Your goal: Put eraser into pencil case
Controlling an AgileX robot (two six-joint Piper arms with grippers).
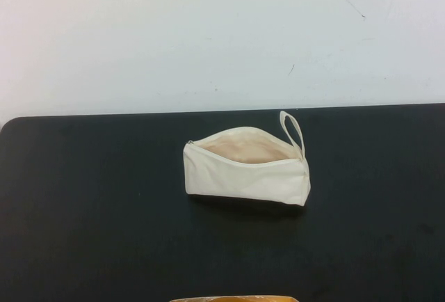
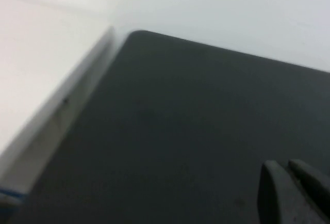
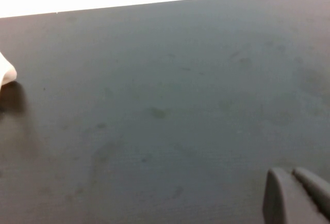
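The pencil case (image 1: 245, 165) is a cream-white zip pouch lying mid-table in the high view. Its zip is open, the beige lining (image 1: 247, 150) shows, and a loop strap (image 1: 293, 130) sits at its right end. No eraser shows in any view. Neither arm appears in the high view. My left gripper (image 2: 287, 168) hangs over bare black table well short of its far left corner, fingers together with nothing between them. My right gripper (image 3: 292, 174) is also over bare table, fingers together and empty. A white corner of the pencil case (image 3: 6, 73) shows at the right wrist view's edge.
The black table (image 1: 97, 204) ends at a white wall (image 1: 208, 30) behind. A pale surface (image 2: 36, 74) lies beyond the table's left edge. A yellow-orange object (image 1: 233, 298) peeks in at the near edge of the high view.
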